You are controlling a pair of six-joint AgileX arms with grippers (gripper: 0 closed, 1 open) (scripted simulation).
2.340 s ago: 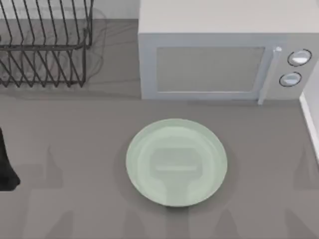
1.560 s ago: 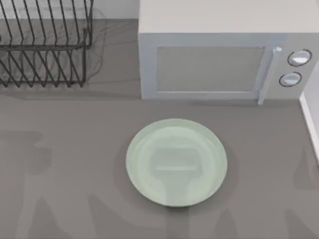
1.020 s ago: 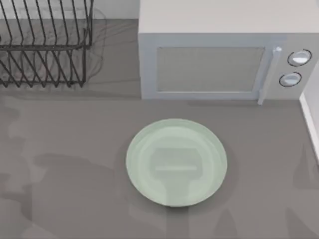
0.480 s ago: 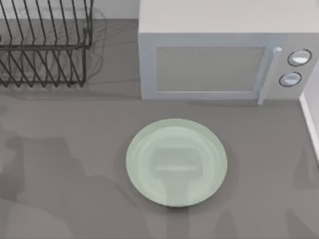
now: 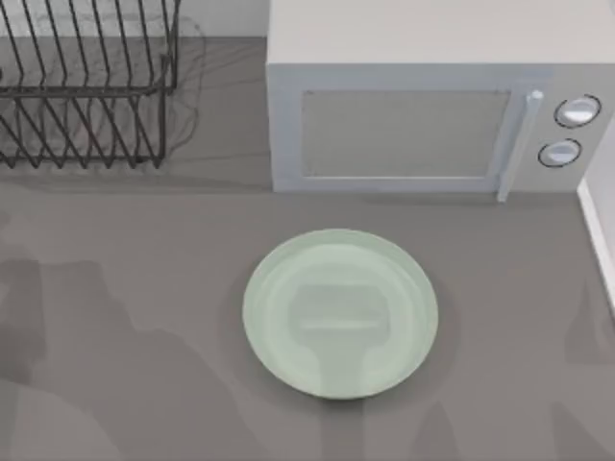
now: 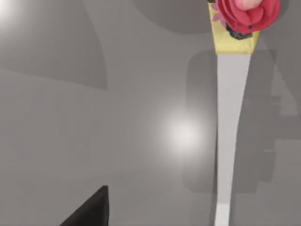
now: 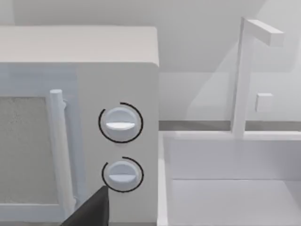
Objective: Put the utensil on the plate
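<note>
Pale green and glossy, the plate (image 5: 340, 313) sits on the grey table (image 5: 144, 288) near the middle, a little toward the near edge, with nothing on it. Behind it, along the far edge, stands a white microwave (image 5: 437, 96), its door handle and two round dials on its right end. A black wire dish rack (image 5: 86, 82) fills the far left corner, and the rim of a white sink (image 5: 598, 230) runs along the right edge.

The left wrist view looks straight down on the tabletop and brings in the spoon (image 6: 230, 117), which lies flat on the grey surface: a thin whitish-grey handle with a yellow collar and a red knob (image 6: 245, 13) at its end. Where that spot lies on the table cannot be told. A dark fingertip (image 6: 91, 212) of the left gripper pokes in, well apart from the handle; whether the claw is spread or closed cannot be told, and it holds nothing visible.

The right wrist view faces the microwave's dials (image 7: 121, 123) and the sink basin (image 7: 230, 188) with its tap (image 7: 244, 75) from the side. A dark fingertip (image 7: 91, 212) of the right gripper shows there too, its opening likewise impossible to tell.
</note>
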